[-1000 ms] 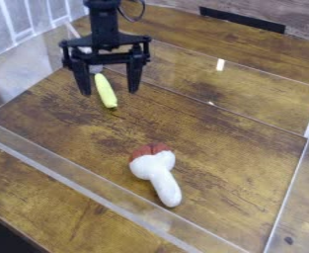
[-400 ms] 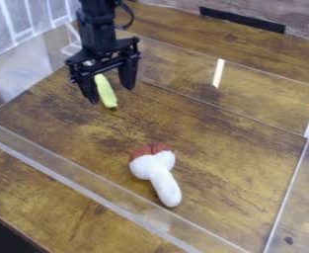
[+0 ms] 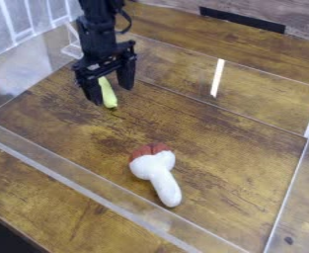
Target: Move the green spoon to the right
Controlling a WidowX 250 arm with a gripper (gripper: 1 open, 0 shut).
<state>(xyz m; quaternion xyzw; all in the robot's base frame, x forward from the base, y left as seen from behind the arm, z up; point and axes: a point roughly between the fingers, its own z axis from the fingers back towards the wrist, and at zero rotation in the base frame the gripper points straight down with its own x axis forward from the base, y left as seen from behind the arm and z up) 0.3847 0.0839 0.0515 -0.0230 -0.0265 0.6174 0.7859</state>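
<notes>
The green spoon [image 3: 108, 95] is a slim yellow-green piece lying on the wooden table at upper left. My black gripper [image 3: 106, 91] points straight down over it, open, with one finger on each side of the spoon. The jaws straddle the spoon's upper part and hide some of it; its lower tip shows below them. Whether the fingers touch the spoon I cannot tell.
A chunky white toy with a reddish-brown end [image 3: 158, 174] lies at lower centre. A clear plastic wall [image 3: 64, 178] borders the wooden table [image 3: 236, 148] along the front and sides. A bright glare streak [image 3: 217, 77] shows at upper right.
The gripper has rolled about its vertical axis, narrowing its outline, sunk toward the table and shifted slightly left, so its fingers now straddle the spoon. Spoon and toy have not moved.
</notes>
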